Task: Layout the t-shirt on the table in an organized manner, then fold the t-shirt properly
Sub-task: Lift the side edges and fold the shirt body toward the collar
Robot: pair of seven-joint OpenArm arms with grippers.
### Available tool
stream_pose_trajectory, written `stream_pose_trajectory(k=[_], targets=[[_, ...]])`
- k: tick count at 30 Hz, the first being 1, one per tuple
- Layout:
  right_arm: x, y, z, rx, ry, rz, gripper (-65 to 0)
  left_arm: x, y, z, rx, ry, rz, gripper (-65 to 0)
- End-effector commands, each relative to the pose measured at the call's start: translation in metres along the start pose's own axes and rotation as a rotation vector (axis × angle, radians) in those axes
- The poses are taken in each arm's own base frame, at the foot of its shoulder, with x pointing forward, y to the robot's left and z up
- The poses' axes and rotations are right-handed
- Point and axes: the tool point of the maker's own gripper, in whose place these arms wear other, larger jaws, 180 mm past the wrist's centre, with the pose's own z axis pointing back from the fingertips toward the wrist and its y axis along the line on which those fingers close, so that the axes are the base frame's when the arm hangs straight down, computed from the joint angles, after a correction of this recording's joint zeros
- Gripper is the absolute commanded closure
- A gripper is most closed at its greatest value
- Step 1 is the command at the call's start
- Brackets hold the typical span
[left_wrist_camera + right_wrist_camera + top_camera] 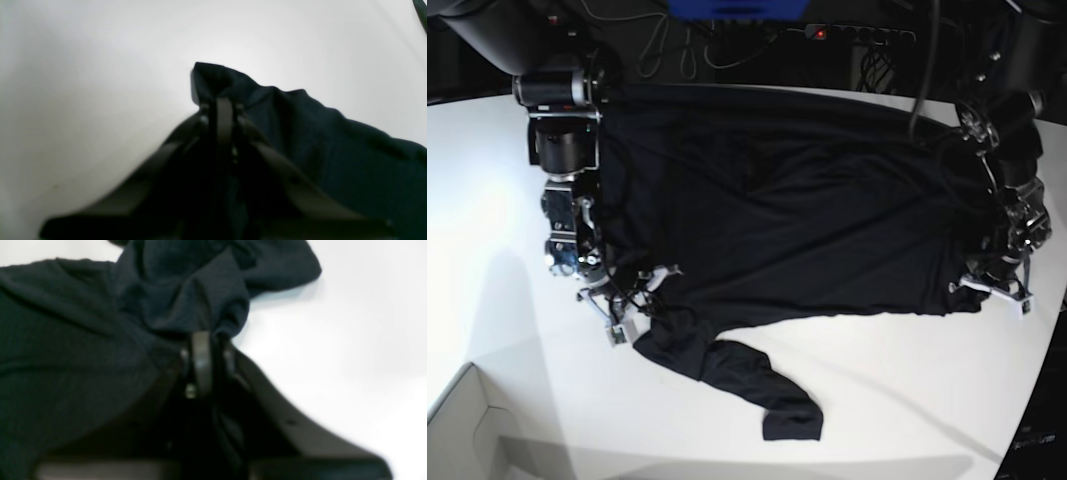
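Both claws pinch the t-shirt (797, 210): left claw (220, 100) and right claw (201, 350) each grip a lower corner. It lies spread on the surface (907, 400), so laying out seems the step; next, pull outward to flatten the crumpled sleeve.

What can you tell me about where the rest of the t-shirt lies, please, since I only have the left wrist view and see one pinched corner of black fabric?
Observer: In the base view the t-shirt is spread wide across the table, stretched between both arms.
Operator: Is the other arm holding it too?
Observer: Yes. The right gripper is shut on a bunched fold of fabric, as the left gripper is on your corner.
Operator: Is anything still untidy?
Observer: One sleeve trails loose toward the near edge, crumpled rather than flat.
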Motion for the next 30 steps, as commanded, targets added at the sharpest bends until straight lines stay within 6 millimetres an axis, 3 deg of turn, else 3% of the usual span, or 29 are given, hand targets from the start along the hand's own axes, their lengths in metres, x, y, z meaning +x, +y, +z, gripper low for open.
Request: stream_pose_trajectory(k=[1, 6, 8, 13, 19, 23, 30], targets=[[0.022, -0.011, 0.007, -0.026, -0.050, 0.018, -0.1, -0.015, 0.000, 0.000, 0.002, 0.083, -0.026, -0.2], [0.040, -0.025, 0.044, -0.089, -0.151, 0.097, 0.0, 0.002, 0.000, 0.002, 0.004, 0.043, -0.044, -0.2], [0.035, -0.023, 0.058, -0.093, -0.165, 0.135, 0.0, 0.010, -0.014, 0.000, -0.016, 0.012, -0.053, -0.2], [0.024, 0.000, 0.083, -0.045, -0.189, 0.207, 0.0, 0.016, -0.025, 0.008, -0.020, -0.047, -0.099, -0.2], [0.027, 0.016, 0.112, -0.050, -0.238, 0.261, 0.0, 0.031, -0.040, 0.022, -0.028, -0.126, -0.149, -0.2], [0.029, 0.027, 0.131, -0.052, -0.267, 0.294, 0.0, 0.044, -0.046, 0.032, -0.033, -0.124, -0.175, -0.2], [0.015, 0.047, 0.158, -0.040, -0.270, 0.324, 0.0, 0.048, -0.055, 0.053, -0.113, -0.127, -0.182, -0.2]])
